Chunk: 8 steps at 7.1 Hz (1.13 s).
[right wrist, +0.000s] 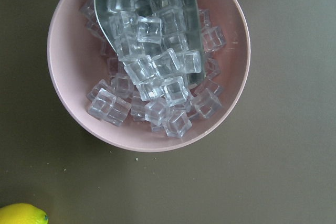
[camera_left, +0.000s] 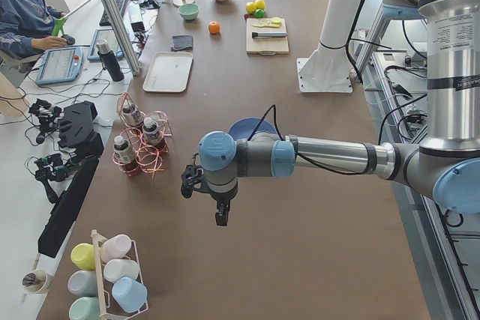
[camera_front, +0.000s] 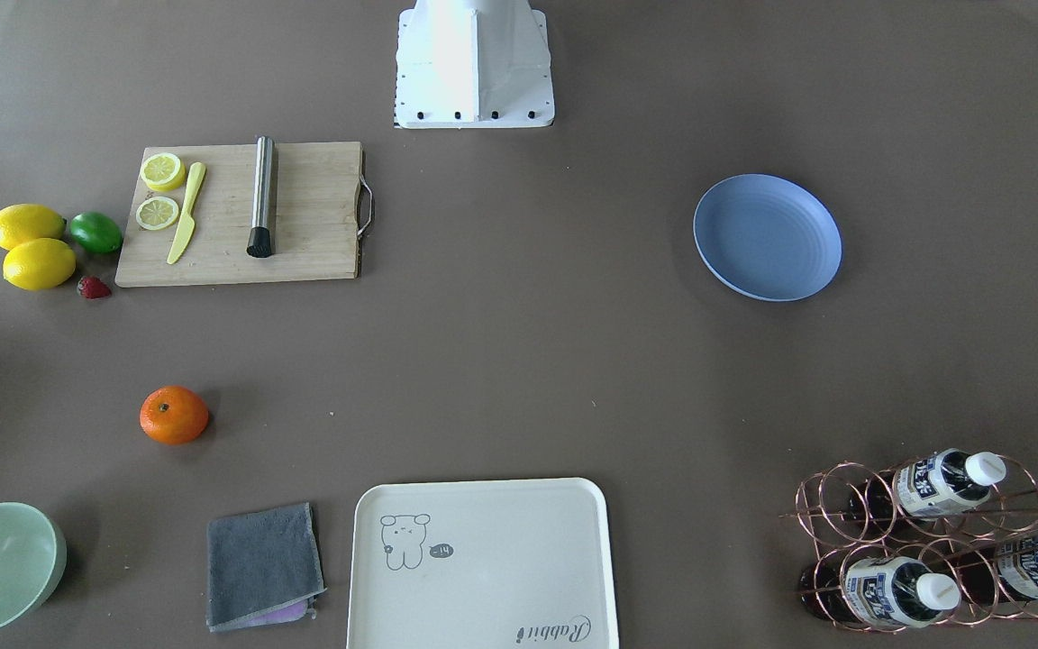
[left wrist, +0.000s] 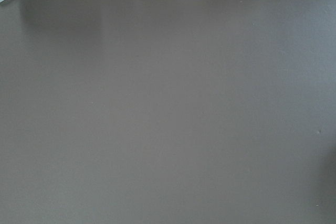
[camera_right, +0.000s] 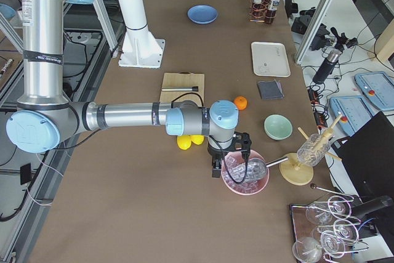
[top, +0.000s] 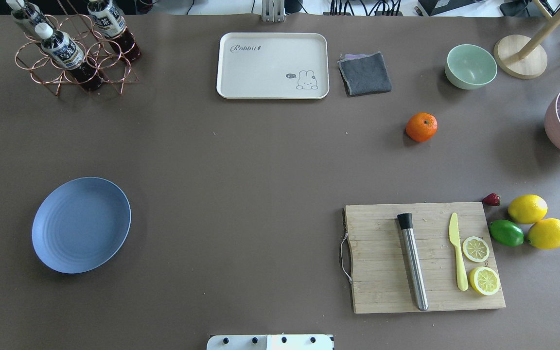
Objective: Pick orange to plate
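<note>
The orange [camera_front: 174, 415] [top: 421, 127] lies alone on the brown table, between the cutting board and the grey cloth. The blue plate [camera_front: 767, 237] [top: 81, 224] sits empty on the other half of the table. Neither gripper shows in the overhead or front views. In the exterior left view the left gripper [camera_left: 220, 219] hangs over bare table, nearer the camera than the plate [camera_left: 241, 126]. In the exterior right view the right gripper [camera_right: 217, 170] points down beside the pink bowl, past the orange [camera_right: 240, 103]. Whether either gripper is open or shut I cannot tell.
A cutting board [top: 423, 257] carries a metal muddler, a yellow knife and lemon slices. Beside it lie two lemons [top: 528, 208], a lime and a strawberry. A cream tray [top: 272, 65], grey cloth [top: 364, 73], mint bowl [top: 470, 66], bottle rack [top: 73, 48] and pink ice bowl [right wrist: 148, 61] line the edges.
</note>
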### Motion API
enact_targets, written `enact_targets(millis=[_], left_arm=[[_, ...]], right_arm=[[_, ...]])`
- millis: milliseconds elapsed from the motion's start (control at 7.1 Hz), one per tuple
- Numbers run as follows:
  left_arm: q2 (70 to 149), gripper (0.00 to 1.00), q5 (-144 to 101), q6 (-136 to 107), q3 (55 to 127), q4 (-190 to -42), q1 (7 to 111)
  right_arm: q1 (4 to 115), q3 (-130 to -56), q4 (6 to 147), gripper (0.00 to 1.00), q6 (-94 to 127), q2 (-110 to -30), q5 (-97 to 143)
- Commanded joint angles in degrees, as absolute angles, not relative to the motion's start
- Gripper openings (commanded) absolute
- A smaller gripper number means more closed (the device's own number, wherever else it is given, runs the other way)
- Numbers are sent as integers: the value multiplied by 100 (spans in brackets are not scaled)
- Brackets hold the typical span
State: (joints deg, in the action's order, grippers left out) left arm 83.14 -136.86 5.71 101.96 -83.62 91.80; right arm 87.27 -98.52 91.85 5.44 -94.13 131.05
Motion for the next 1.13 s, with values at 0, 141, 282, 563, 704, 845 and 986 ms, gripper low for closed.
enact_targets(millis=[0, 141, 282, 563, 704, 845, 986], left_arm=[[8314, 98, -13720, 563, 10213, -8385, 9193], [8349, 98, -13694, 536, 10213, -8541, 9185], [8341, 98, -13685, 519, 10187, -8847, 9185], [8358, 98, -13702, 510, 10125, -9463, 9185], [8393, 98, -13693, 501, 10125, -9805, 9185], [8341, 98, -13719, 571, 10151, -9922, 9193], [8323, 98, -13720, 580, 10160, -10262, 9185]], right_arm=[[8728, -9861, 9185, 100, 545, -9413, 13104], [8728, -9861, 9185, 100, 545, -9413, 13104], [8728, -9870, 9185, 100, 545, -9413, 13104], [8728, -9870, 9185, 100, 545, -9413, 13104], [8728, -9879, 9185, 100, 545, -9413, 13104], [8728, -9879, 9185, 100, 545, -9396, 13104], [8728, -9888, 9185, 100, 545, -9343, 13122]])
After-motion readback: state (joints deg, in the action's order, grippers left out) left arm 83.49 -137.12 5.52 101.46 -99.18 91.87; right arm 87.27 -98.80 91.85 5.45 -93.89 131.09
